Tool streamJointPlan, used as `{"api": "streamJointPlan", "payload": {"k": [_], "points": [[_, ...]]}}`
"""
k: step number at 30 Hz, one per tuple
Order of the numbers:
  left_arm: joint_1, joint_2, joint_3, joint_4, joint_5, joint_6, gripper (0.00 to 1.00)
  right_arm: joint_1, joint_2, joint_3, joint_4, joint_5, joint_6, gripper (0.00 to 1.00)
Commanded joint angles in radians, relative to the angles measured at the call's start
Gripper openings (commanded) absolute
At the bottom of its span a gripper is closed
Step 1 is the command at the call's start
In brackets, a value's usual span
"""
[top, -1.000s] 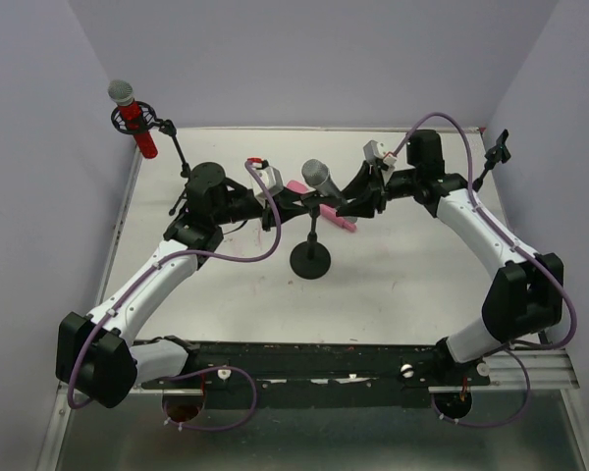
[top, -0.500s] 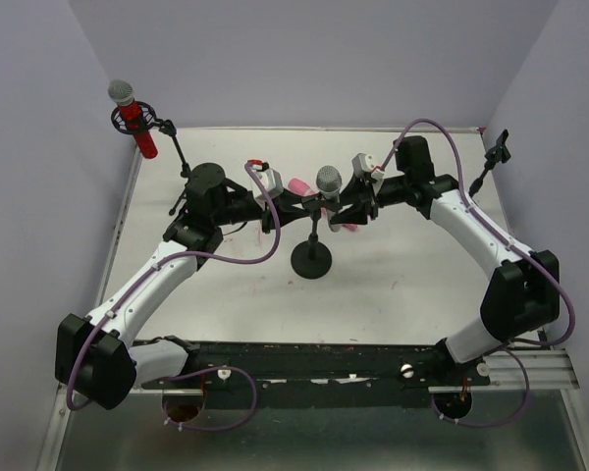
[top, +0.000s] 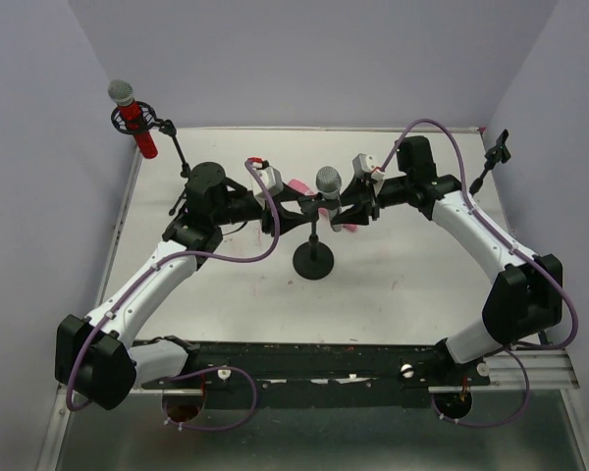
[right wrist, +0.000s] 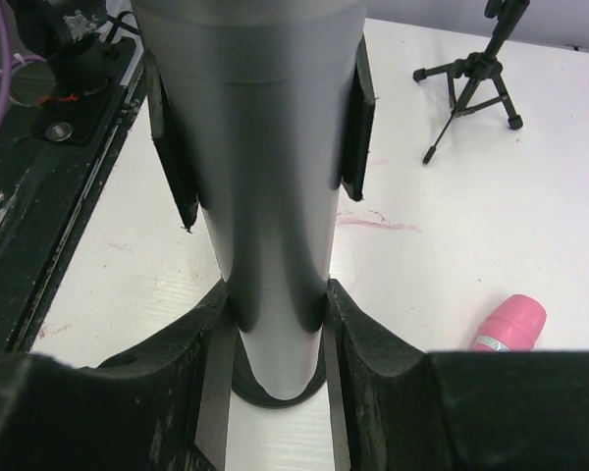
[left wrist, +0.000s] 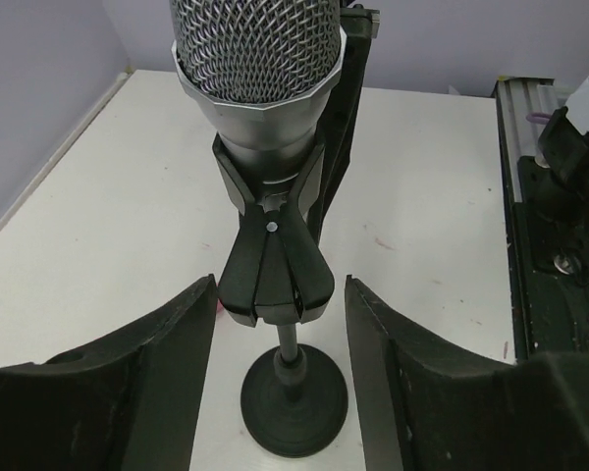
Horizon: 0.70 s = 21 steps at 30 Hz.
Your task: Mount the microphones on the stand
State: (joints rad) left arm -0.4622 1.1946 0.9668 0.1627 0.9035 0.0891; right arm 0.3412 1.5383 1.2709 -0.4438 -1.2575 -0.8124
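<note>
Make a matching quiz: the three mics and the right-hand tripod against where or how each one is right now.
Things:
1. red microphone
2. silver-grey microphone
3. pink microphone
4. tripod stand

States:
A. lying on the table
B. holds no microphone
C. in the spring clip of the round-base stand
D. mounted high at the far left corner

Pairs: 1-D, 2-C, 3-A, 4-B

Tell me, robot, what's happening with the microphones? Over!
Left gripper open around the clip. Right gripper shut on silver microphone, seated in clip. Pink microphone lying on table, red microphone mounted. Nothing blocking.
</note>
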Motion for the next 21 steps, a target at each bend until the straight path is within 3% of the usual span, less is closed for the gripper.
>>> {"api": "streamJointPlan", "payload": {"k": [1, 3, 7, 14, 20, 21], "points": [[-0.004, -0.026, 0.024, -0.023, -0.003, -0.011, 0.72, 0.013, -0.035, 0.022, -0.015, 0.01, -0.002, 0.07], [-0.003, -0.035, 0.015, -0.017, -0.018, -0.011, 0.84, 0.013, -0.035, 0.021, -0.012, 0.013, 0.005, 0.13], [-0.003, -0.056, -0.005, 0.001, -0.035, -0.011, 0.98, 0.013, -0.043, 0.013, 0.008, 0.023, 0.044, 0.28], [0.003, -0.148, -0.091, 0.07, -0.142, -0.005, 0.99, 0.012, -0.072, -0.014, 0.062, 0.075, 0.13, 0.66], [0.003, -0.272, -0.275, 0.248, -0.273, -0.072, 0.99, 0.001, -0.104, -0.033, 0.08, 0.104, 0.18, 0.87], [0.003, -0.286, -0.308, 0.279, -0.275, -0.083, 0.99, -0.002, -0.107, -0.038, 0.085, 0.109, 0.188, 1.0]]}}
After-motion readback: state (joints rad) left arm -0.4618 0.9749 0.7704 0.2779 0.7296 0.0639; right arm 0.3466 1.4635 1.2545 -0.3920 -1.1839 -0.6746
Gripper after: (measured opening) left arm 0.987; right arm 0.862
